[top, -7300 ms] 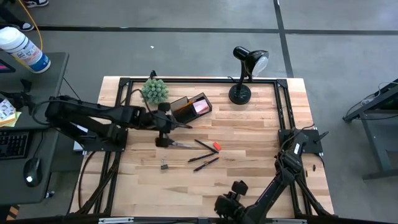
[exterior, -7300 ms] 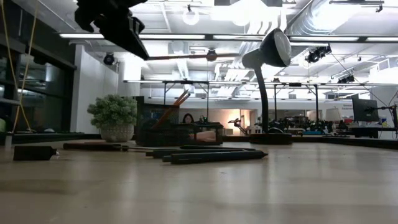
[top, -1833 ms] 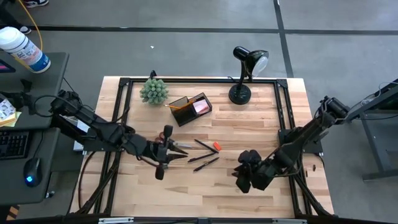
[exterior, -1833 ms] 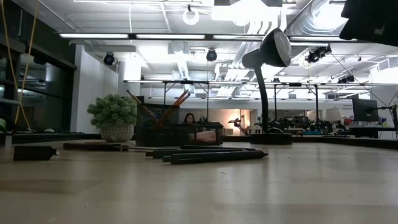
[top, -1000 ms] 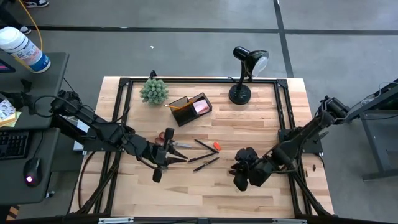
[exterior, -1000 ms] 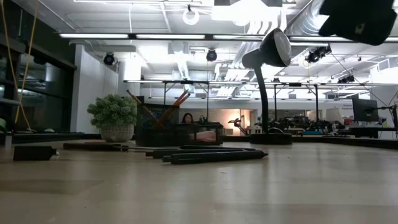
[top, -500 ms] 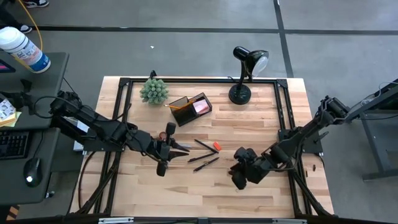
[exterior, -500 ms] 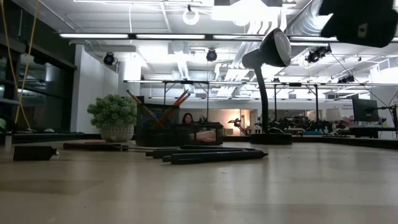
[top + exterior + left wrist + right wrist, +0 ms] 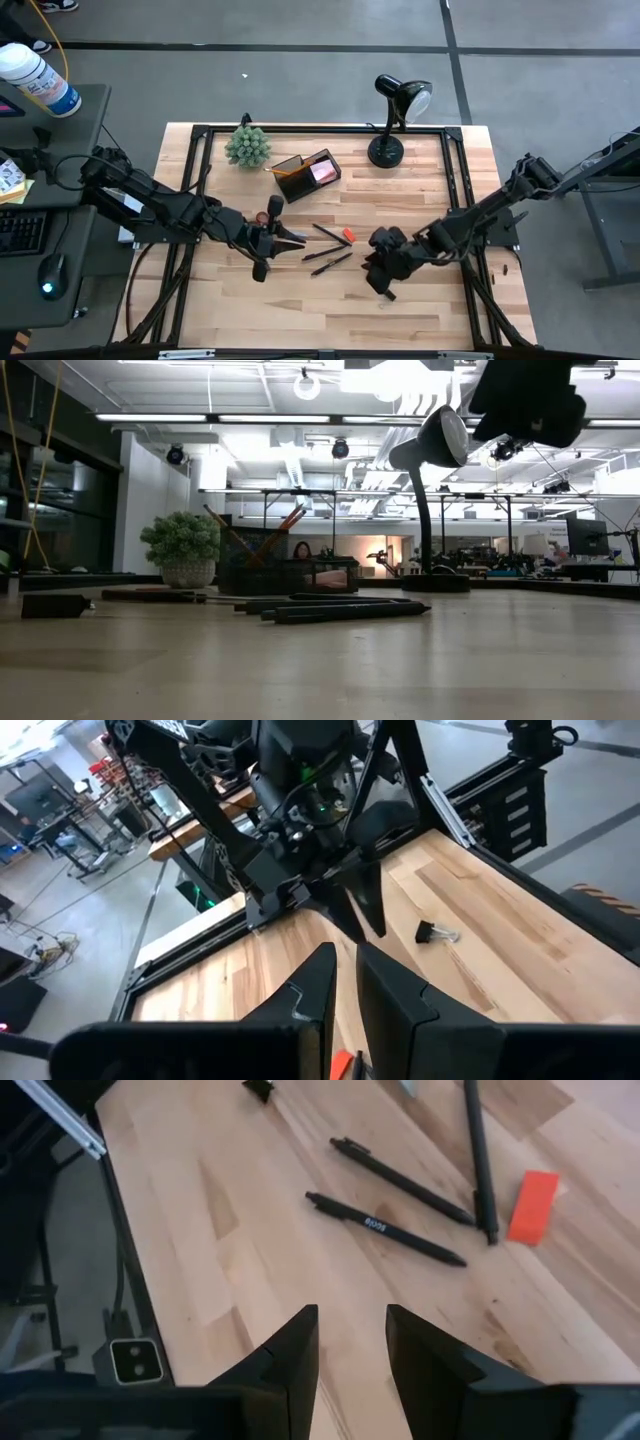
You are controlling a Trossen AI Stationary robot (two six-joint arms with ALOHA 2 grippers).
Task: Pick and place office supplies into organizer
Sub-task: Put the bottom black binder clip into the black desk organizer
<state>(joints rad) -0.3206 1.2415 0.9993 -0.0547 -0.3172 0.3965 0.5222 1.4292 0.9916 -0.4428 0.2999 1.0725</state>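
The organizer (image 9: 308,173) is seen at the bench's (image 9: 420,190) far side beside a plant (image 9: 247,146); 3 black pens (image 9: 400,1190) and a red eraser (image 9: 531,1207) lie mid-bench; the left gripper (image 9: 262,243) is held with jaws nearly pressed together, empty; the right gripper (image 9: 350,1350) hovers with jaws spread near the pens.

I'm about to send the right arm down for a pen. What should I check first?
1. Right gripper open and empty: ok.
2. Slim black pens lying free on the wooden table ahead of it: ok.
3. Small red block eraser clear of the pens: not ok, it sits right by a pen tip.
4. Left gripper, by the red-handled scissors, holding anything: cannot tell.
5. Arms apart in the high view: ok.
6. Black rectangular organizer uncovered from above: ok.
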